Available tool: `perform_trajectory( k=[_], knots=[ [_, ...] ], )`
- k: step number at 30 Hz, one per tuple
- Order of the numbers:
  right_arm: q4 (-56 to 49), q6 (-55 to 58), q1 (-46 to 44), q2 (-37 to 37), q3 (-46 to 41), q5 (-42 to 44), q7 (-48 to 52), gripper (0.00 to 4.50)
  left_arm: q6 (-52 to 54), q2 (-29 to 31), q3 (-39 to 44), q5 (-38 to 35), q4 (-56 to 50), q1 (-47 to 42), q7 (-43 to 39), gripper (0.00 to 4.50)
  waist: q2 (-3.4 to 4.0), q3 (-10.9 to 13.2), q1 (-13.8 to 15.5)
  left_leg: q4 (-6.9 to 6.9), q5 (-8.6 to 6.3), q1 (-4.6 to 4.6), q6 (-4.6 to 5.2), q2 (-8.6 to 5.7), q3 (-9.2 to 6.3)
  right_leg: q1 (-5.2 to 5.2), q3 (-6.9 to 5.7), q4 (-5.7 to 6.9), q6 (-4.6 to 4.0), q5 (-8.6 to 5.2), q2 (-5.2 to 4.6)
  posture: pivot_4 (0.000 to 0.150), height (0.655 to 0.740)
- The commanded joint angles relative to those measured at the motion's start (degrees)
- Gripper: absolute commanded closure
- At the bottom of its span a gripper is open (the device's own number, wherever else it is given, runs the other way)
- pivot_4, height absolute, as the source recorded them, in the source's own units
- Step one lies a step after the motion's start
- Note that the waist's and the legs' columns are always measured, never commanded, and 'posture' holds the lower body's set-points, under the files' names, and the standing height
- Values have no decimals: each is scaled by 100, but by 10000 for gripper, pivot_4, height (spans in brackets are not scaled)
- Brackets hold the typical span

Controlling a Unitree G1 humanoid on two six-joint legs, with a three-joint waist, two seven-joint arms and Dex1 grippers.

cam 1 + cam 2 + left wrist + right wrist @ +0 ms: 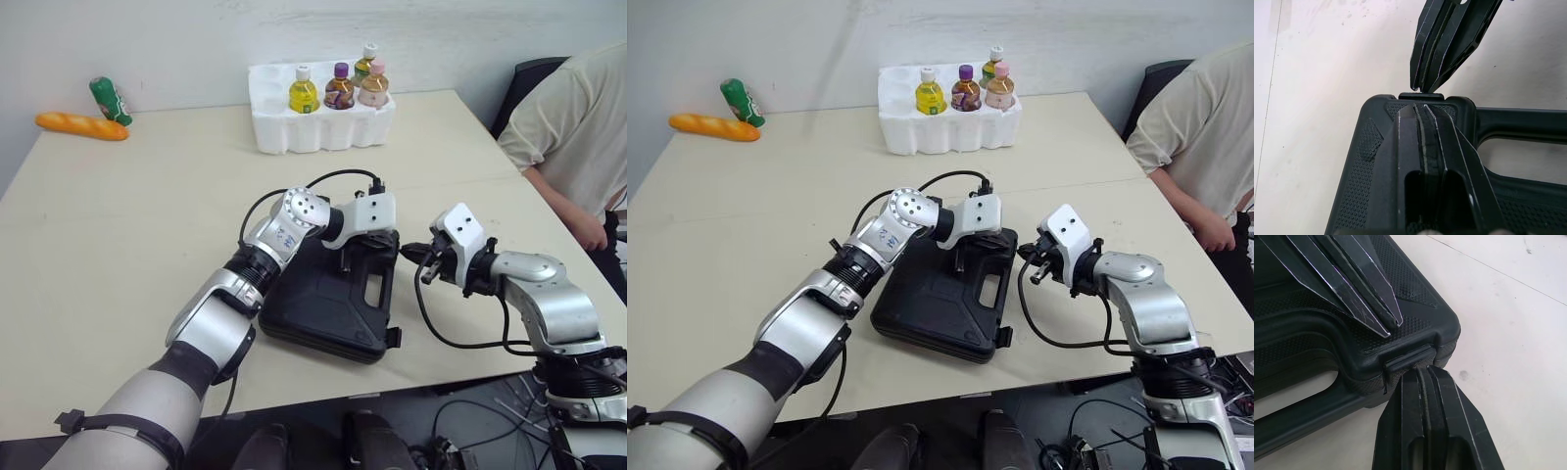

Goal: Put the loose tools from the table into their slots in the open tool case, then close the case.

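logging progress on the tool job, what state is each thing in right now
black plastic tool case: closed, lying flat
left gripper: shut, tips on the case
right gripper: shut, tips at case latch
four capped drink bottles: upright in white foam tray
green bottle: tilted
orange bread loaf: lying flat

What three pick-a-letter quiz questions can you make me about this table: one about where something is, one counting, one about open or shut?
1. Where does the long bread lie?
A) in the person's hand
B) beside the green bottle, at the far left of the table
C) on the floor

2. How many bottles stand in the white foam tray?
A) two
B) six
C) four

3. The black case is:
A) shut
B) wide open
C) half open

Answers: 1 B, it lies right next to the green bottle; 2 C, four caps stick up from the tray; 3 A, its lid lies flat on its base.
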Motion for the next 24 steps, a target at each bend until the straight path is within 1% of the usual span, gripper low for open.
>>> perform_trajectory(
  k=[1,4,6,9,12,15,17,19,20,24],
  knots=[
    [-494,-182,-86,13,137,165,149,45000,347,-12,-338,449,438,373,-118,44743,-1,-1,1,0,0,0,0,0,0,0,0,0,0,0,0,1500,7374],
    [-583,-177,58,-146,24,182,188,45000,433,55,-187,289,274,368,-230,44743,-1,-1,5,0,0,-1,-1,0,0,0,0,-1,0,0,0,1500,7374],
    [-798,-98,328,-373,-199,247,245,45000,683,158,134,-152,-273,381,-644,44743,-1,0,3,-2,-1,-2,-1,1,0,-2,0,-2,0,0,1,1500,7374],
    [-1314,-11,901,-740,-534,383,348,45000,977,396,465,-725,-1430,564,-1265,44743,6,4,27,-6,0,-24,-3,2,-1,-27,0,1,-3,-1,0,1500,7374],
    [-1975,79,1538,-1046,-854,630,494,45000,1253,752,468,-1069,-2691,926,-1799,44743,21,17,62,2,0,-51,-3,0,-2,-51,0,4,-3,-1,-4,1500,7374],
    [-2721,505,2289,-1199,-1232,1145,639,45000,2436,1182,416,-1964,-4328,1443,-2580,44743,24,19,104,14,0,-97,-3,0,-2,-94,1,10,-2,-1,-5,1500,7374],
    [-3106,678,2765,-1302,-1339,1390,743,45000,2965,1435,318,-2280,-5027,1702,-2805,44743,26,20,153,15,1,-101,-4,1,-3,-99,1,11,-3,-1,-6,1500,7374],
    [-3491,748,3279,-1414,-1382,1595,897,45000,3100,1679,96,-2264,-5417,1958,-2896,44743,29,19,175,20,3,-100,-4,-1,-4,-94,2,11,-3,-1,-7,1500,7374],
    [-3616,790,3449,-1431,-1382,1671,885,45000,3006,1760,-29,-2149,-5481,2069,-2869,44743,30,20,180,19,3,-91,-4,-1,-6,-84,-1,10,-3,-1,-7,1500,7374],
    [-3708,900,3654,-1325,-1239,1774,577,45000,2697,1809,-407,-1642,-5334,2238,-2481,44743,31,28,185,14,-8,-39,15,-4,-12,-17,-3,-12,-2,1,-9,1500,7374]
  ],
)
